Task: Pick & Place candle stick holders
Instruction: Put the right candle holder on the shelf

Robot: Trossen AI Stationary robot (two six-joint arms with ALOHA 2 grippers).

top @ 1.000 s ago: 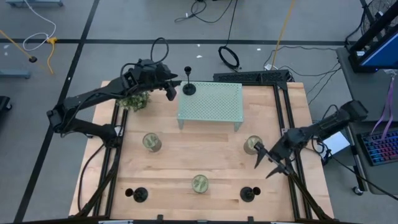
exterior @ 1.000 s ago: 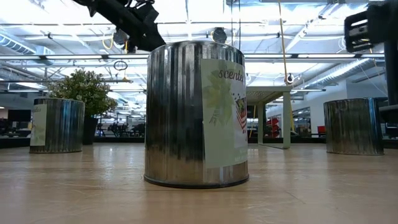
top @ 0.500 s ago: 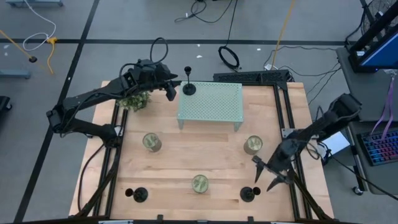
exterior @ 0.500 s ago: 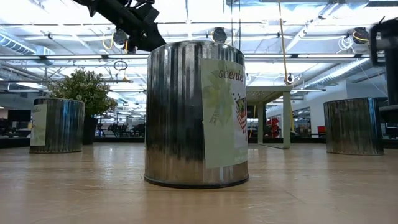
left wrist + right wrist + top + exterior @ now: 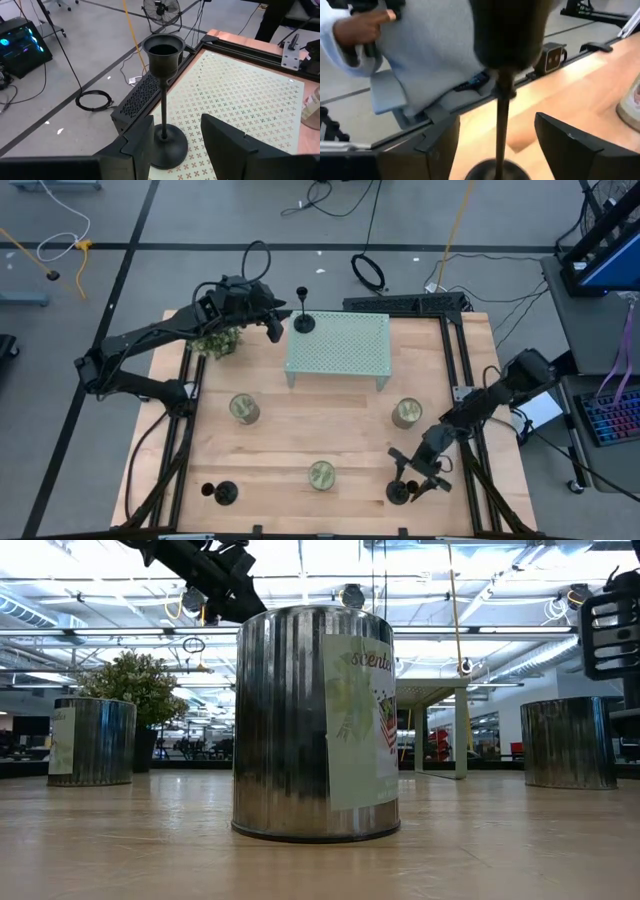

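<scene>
Wood table [image 5: 350, 430]: candle holder [image 5: 400, 491] upright btwn open right gripper [image 5: 414, 473] jaws.

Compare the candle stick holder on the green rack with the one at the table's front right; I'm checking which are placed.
The rack holder stands on the green perforated rack, at its back-left corner; the front-right holder stands on the bare wooden table. The left gripper sits beside the rack holder, fingers open and apart from its stem; the right gripper, also open, straddles the front-right holder's stem. Both are upright and matte black.
</scene>
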